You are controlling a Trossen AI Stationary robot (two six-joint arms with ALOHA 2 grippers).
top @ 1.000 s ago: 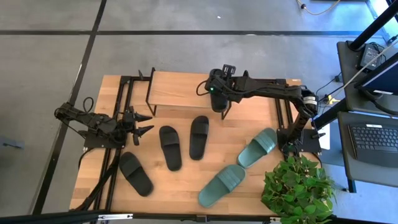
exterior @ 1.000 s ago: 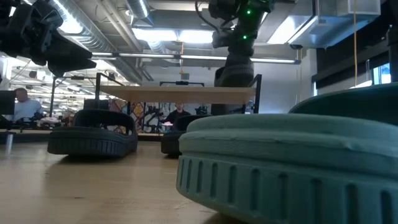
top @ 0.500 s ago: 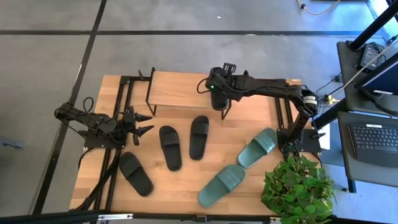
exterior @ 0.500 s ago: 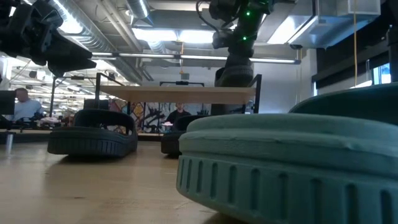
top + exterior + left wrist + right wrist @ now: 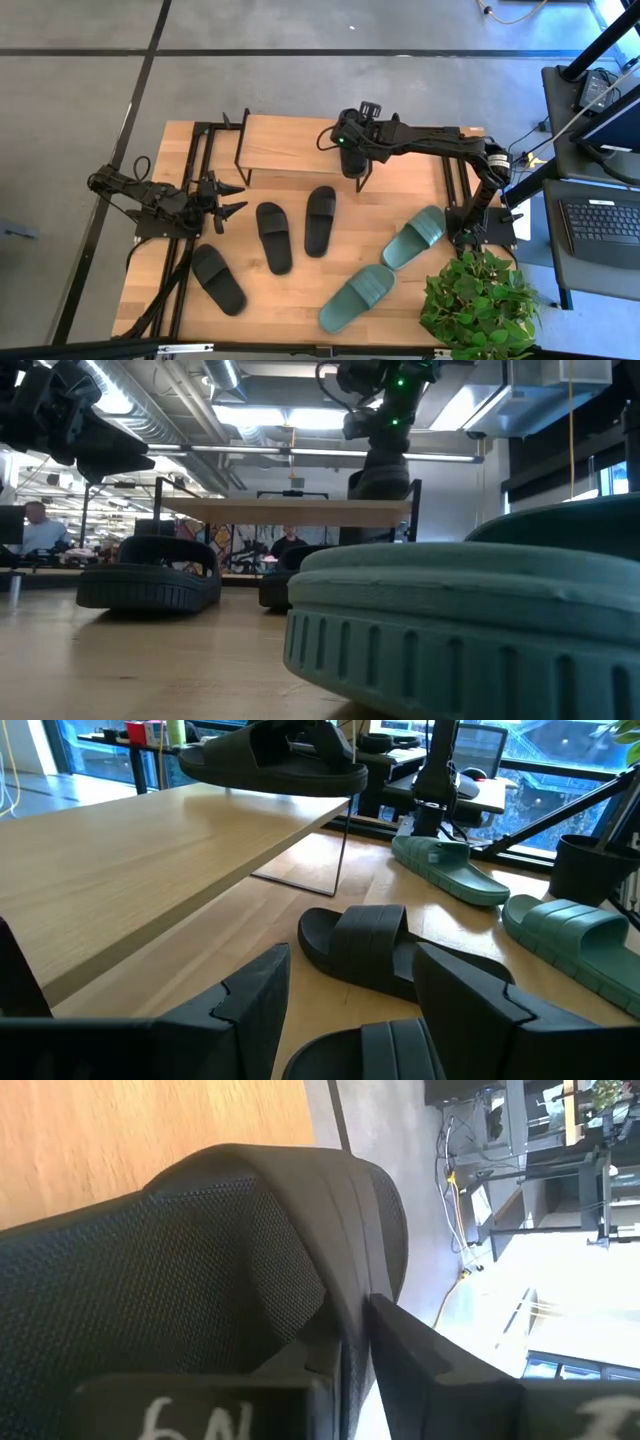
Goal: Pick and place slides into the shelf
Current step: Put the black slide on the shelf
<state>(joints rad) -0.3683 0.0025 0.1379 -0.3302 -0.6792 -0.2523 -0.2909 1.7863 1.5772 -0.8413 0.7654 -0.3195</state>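
Right hand (image 5: 353,160) still pinches black slide (image 5: 240,1260) on shelf (image 5: 285,145); little changed.

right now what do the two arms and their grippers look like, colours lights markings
Both arms are dark, jointed, with black cables looping along them. The left gripper ends in two pointed black fingers. The right gripper has a green light glowing on the wrist above it, and white handwritten marks on its fingers.

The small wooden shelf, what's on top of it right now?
One matte black rubber slide lies on the right end of the low wooden-top shelf, with the right pincer at its strap. The rest of the plank is bare. The arm covers most of the slide from above.
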